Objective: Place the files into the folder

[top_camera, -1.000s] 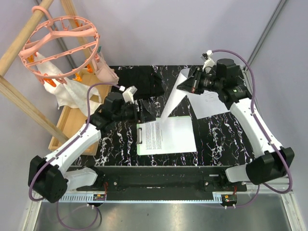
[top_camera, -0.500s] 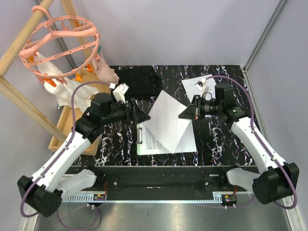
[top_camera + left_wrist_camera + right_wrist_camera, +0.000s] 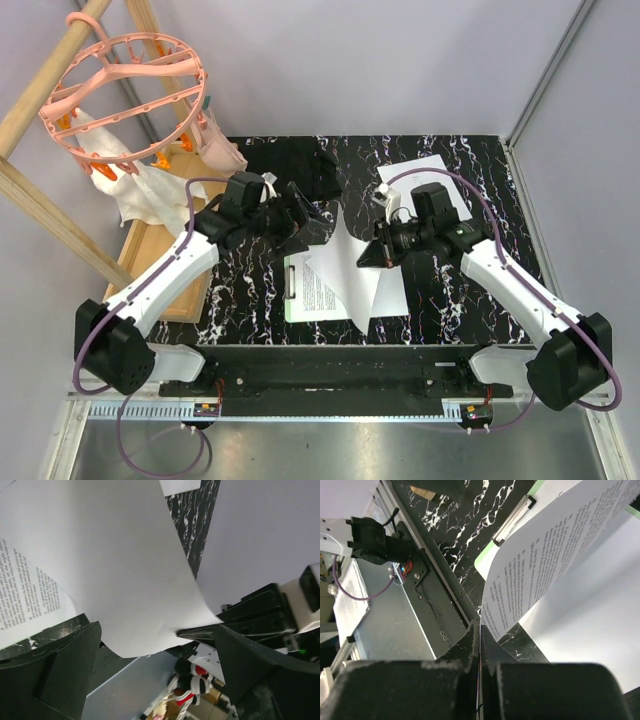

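Right gripper (image 3: 368, 257), pinching a printed sheet (image 3: 350, 272) by its corner, should lay it flat toward the clip (image 3: 515, 514) at 9 o'clock on the folder (image 3: 485, 564); left gripper (image 3: 312, 228) gapes, seemingly empty.

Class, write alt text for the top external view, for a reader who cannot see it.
The right gripper pinches a white sheet that curls up above the light-green folder, where a printed sheet lies. The left gripper stands open at the curled sheet's far edge, over a black marbled table.
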`<act>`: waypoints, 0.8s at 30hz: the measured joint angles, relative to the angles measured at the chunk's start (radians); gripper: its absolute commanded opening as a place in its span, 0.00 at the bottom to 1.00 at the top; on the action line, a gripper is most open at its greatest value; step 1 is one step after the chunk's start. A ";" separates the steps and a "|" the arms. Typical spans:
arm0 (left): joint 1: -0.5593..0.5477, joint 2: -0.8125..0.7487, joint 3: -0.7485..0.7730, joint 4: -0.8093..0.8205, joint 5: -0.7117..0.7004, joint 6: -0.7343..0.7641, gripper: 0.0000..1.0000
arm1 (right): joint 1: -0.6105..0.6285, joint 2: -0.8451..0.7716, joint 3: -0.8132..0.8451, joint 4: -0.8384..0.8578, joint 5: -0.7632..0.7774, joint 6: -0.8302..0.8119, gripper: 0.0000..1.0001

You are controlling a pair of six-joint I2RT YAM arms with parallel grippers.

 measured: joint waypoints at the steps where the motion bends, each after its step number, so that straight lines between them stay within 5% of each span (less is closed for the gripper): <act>1: 0.000 -0.006 0.012 -0.009 -0.016 -0.027 0.99 | 0.008 0.000 0.002 -0.004 0.009 -0.009 0.00; 18: -0.131 0.008 0.142 -0.227 -0.248 -0.258 0.95 | 0.174 0.015 0.108 -0.141 0.184 -0.132 0.00; 24: -0.197 0.124 0.202 -0.259 -0.309 -0.266 0.79 | 0.215 0.032 0.121 -0.172 0.226 -0.157 0.00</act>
